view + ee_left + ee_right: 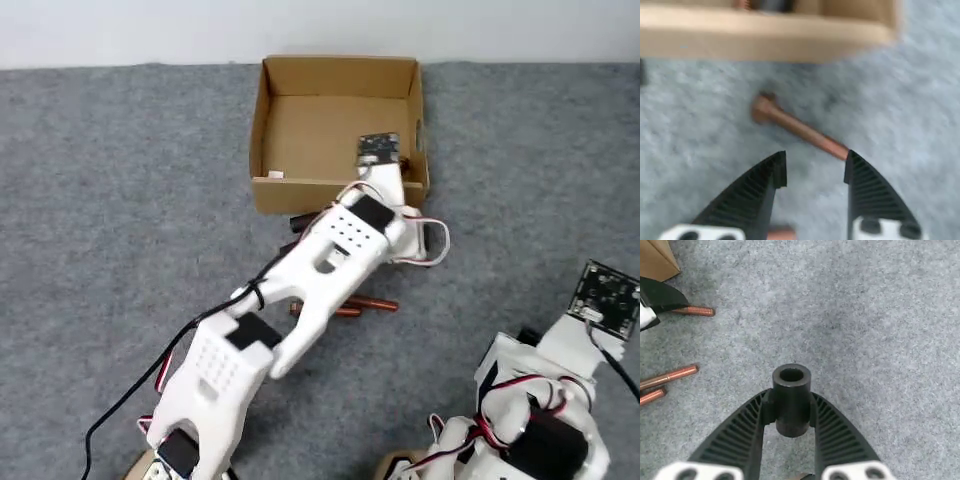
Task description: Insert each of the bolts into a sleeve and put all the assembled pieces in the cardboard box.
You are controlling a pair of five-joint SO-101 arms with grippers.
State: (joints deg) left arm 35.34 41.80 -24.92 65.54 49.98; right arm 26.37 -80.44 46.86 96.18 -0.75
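2 sets of jaws are in play. The right jaws are clenched on a black sleeve (791, 400), pinching its sides so the open bore faces up, free to take a bolt. The left jaws stand released, spread above a copper bolt (797, 127) whose tip lies just beside 1 of them while its head points toward the cardboard box (765, 42). That bolt lies flat on the grey tabletop (120, 200), near the box's front wall. 2 further bolts (670, 376) lie side by side, well apart from the sleeve. The bolt looks like thin, rigid metal with a smooth shank, so it will probably roll or pivot if nudged. A grip across the shank near the head seems best, leaving the tip free. The sleeve looks hard and slick, so it likely needs firm pressure.
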